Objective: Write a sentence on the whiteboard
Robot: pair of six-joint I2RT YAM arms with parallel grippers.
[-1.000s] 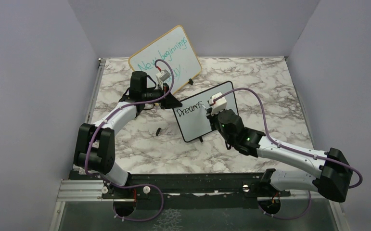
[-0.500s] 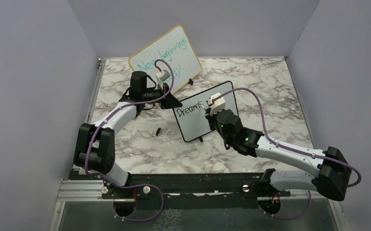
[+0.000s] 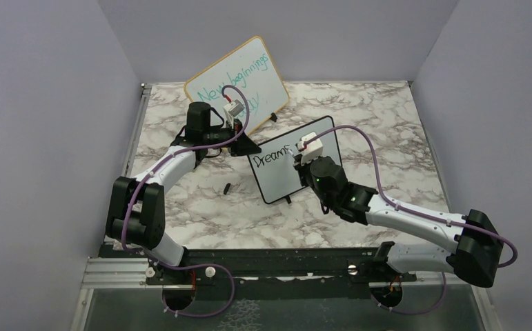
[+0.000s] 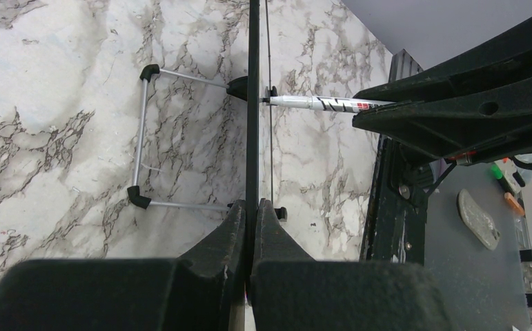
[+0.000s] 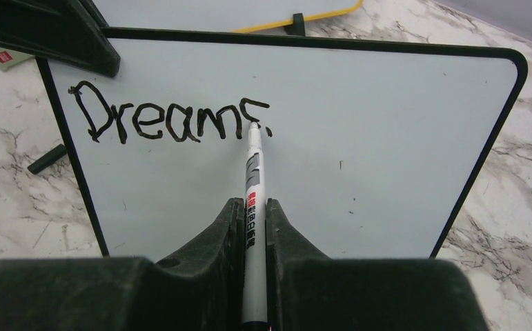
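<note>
Clamping the mid-table whiteboard (image 3: 285, 181) at its 10 o'clock corner is the left gripper (image 4: 252, 207). The right gripper (image 5: 252, 205) squeezes the marker (image 5: 253, 162), tip probably on the sentence (image 5: 173, 124). Push hard and the board skids, smearing letters.

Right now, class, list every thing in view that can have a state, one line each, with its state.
whiteboard: upright, one edge clamped.
sentence: unfinished, only "Dreams" written.
marker: uncapped, tip at the whiteboard on the s.
left end effector: shut on the whiteboard's edge.
right end effector: shut on the marker.
wood-framed board: propped at the back, teal writing on it.
</note>
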